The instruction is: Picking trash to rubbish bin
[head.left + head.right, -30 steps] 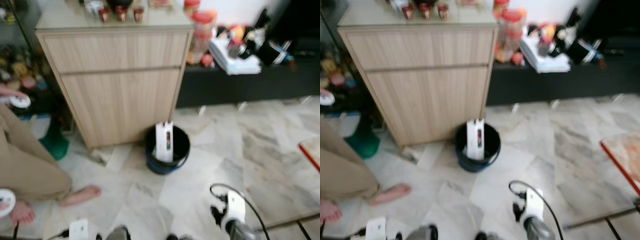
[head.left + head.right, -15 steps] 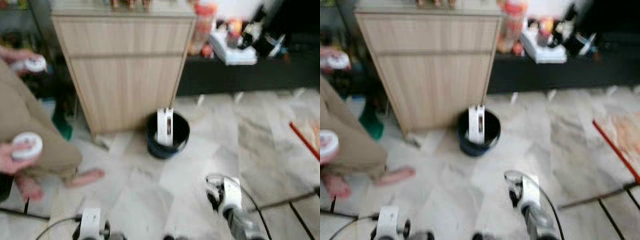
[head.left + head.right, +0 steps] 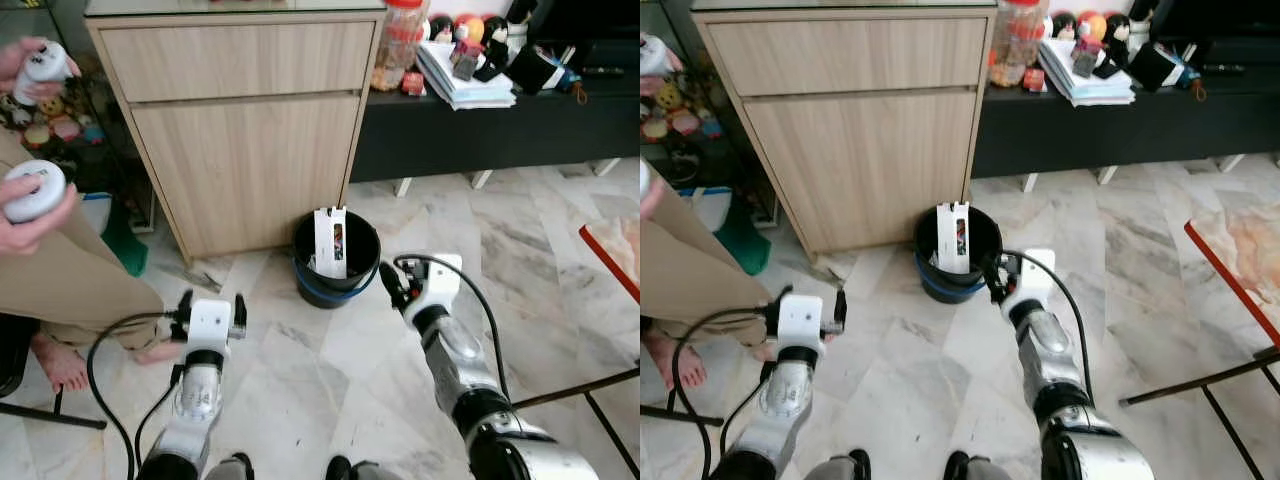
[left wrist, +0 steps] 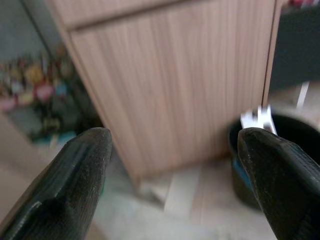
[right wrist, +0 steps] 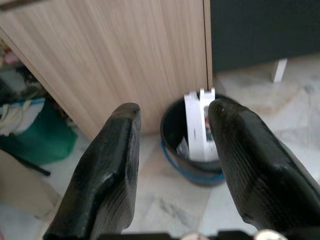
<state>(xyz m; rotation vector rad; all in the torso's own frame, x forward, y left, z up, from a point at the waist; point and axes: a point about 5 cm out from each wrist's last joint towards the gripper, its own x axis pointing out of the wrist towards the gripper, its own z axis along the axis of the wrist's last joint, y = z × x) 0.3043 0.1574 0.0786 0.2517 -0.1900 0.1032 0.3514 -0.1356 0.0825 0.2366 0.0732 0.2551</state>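
Observation:
A black rubbish bin (image 3: pixel 360 268) with a blue band stands on the marble floor in front of a wooden cabinet. A white carton (image 3: pixel 330 243) stands upright inside it. My right gripper (image 3: pixel 392 287) hangs just right of the bin, open and empty. In the right wrist view its fingers (image 5: pixel 112 170) frame the bin (image 5: pixel 172 152) and the carton (image 5: pixel 196 125). My left gripper (image 3: pixel 211 304) is raised over the floor left of the bin, open with nothing in it. The left wrist view has the bin (image 4: pixel 240 170) beside one finger (image 4: pixel 280 180).
The wooden cabinet (image 3: pixel 240 140) rises right behind the bin; a low black bench (image 3: pixel 480 135) with clutter runs to its right. A person in beige sits at the left, holding a white round device (image 3: pixel 33 190), one bare foot (image 3: pixel 60 365) on the floor. A red-edged table stands far right.
The camera has shifted and the picture has sharpened. Both arms have risen into view, the right gripper coming up close beside the bin. The person's hands have lifted.

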